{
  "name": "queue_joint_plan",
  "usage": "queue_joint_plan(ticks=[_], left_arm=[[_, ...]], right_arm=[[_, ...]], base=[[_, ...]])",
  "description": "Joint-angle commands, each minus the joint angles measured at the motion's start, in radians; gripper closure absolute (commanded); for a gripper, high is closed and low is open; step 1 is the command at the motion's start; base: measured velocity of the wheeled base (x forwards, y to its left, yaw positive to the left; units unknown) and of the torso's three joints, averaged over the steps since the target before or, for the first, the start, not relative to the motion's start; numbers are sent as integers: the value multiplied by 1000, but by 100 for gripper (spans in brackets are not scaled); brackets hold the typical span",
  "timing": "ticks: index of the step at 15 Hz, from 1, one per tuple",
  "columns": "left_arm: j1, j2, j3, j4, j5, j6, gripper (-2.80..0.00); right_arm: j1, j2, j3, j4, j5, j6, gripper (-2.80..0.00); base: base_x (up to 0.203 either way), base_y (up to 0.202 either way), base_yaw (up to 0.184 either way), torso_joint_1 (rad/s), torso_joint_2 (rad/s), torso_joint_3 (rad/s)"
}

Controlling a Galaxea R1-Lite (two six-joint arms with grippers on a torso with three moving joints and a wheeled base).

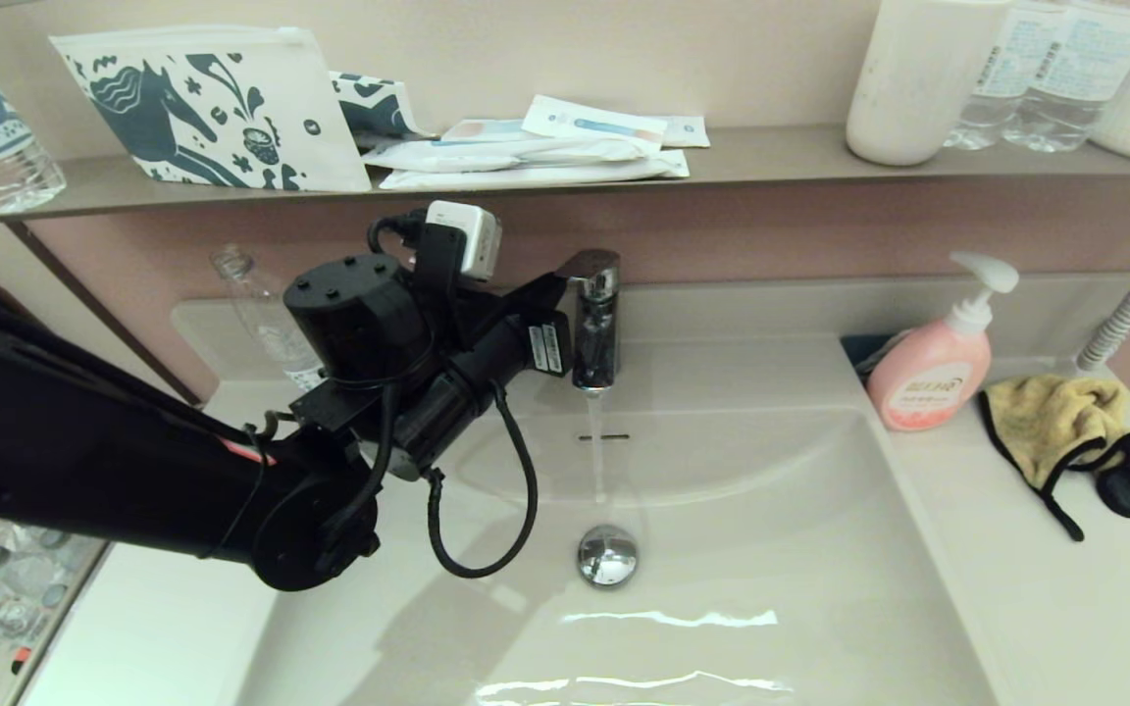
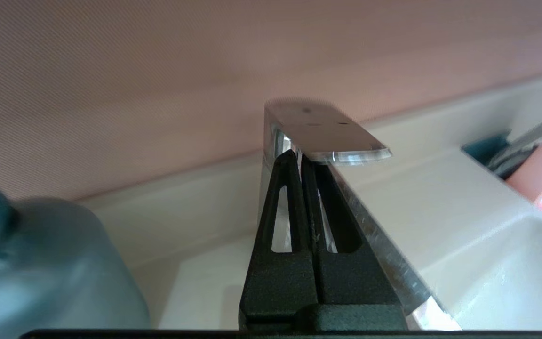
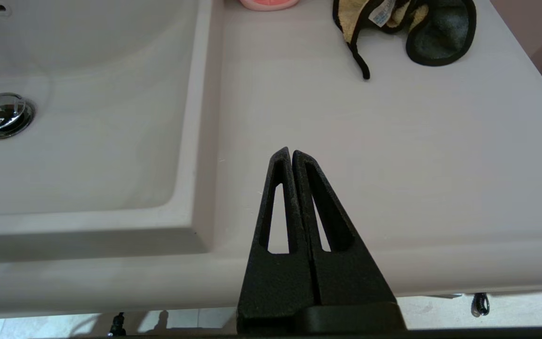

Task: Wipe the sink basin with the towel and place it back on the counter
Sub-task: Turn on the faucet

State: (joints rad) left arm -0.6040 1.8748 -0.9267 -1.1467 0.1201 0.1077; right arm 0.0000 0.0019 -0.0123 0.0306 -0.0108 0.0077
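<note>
One fluffy mustard towel (image 1: 1055, 417) lies crumpled on the matte counter (image 1: 1016, 588).

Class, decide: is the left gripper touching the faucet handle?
Touching. In the left wrist view, the left gripper's shut tips press right up under the chrome faucet handle, with no gap visible.

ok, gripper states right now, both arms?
Left gripper: shut, empty, tips under the faucet handle.
Right gripper: shut, empty, over the counter.
</note>
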Motion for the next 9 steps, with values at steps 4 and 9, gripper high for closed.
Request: queue_joint_plan(ticks=[4,9], left_arm=[[-24,-36,17,-10,22,1,0],[-29,-48,30,-7,32,1,0]], right_arm=[[0,0,0,0,0,0,0],[0,0,0,0,0,0,0]], base=[[0,0,0,0,0,0],[0,0,0,0,0,0]])
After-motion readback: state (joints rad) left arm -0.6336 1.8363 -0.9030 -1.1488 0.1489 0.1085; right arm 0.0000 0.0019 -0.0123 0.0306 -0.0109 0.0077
